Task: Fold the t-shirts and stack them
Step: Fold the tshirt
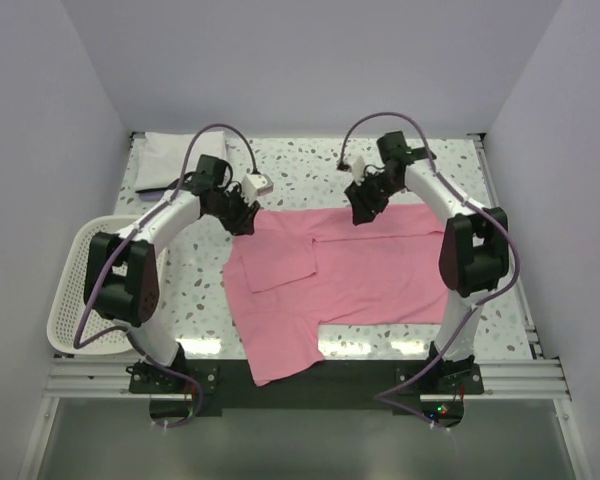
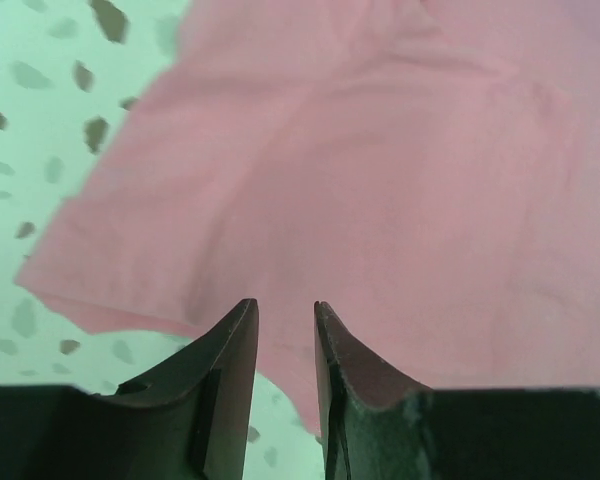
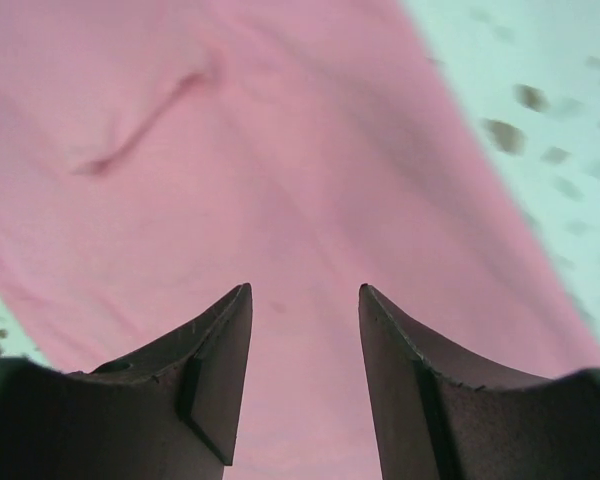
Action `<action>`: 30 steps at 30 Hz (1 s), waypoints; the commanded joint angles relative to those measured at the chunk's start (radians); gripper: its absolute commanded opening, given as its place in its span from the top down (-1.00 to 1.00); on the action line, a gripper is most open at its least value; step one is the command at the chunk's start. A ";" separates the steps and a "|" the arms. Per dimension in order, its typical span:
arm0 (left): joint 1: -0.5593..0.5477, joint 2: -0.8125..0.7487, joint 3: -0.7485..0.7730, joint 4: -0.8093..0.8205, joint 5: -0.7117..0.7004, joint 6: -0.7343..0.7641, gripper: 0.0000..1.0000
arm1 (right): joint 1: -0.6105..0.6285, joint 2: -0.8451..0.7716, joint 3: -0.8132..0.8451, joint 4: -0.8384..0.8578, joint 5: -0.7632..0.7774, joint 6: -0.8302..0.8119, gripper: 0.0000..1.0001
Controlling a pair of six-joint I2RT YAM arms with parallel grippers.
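lying beneath the parted, empty fingers (image 2: 230,380) of left gripper (image 2: 285,303) and right gripper (image 3: 304,288), a creased pink t-shirt (image 1: 380,270) is seen.

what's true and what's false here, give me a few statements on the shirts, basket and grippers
The pink t-shirt lies spread on the table. True.
The white t-shirt is stacked on the pink one. False: it lies folded, apart, at the table's far left corner.
The left gripper and the right gripper are open above pink cloth. True.
The basket stands at the table's right edge. False: it is at the left edge.
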 commanded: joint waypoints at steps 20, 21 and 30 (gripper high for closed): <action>0.033 0.425 0.307 0.118 -0.313 -0.232 0.56 | -0.313 0.265 0.176 -0.036 0.297 -0.038 -0.04; 0.033 0.425 0.311 0.118 -0.277 -0.215 0.53 | -0.313 0.246 0.176 -0.036 0.278 -0.044 -0.04; -0.184 0.261 0.334 0.124 -0.104 -0.069 0.22 | -0.414 0.084 0.153 -0.183 0.296 -0.291 -0.11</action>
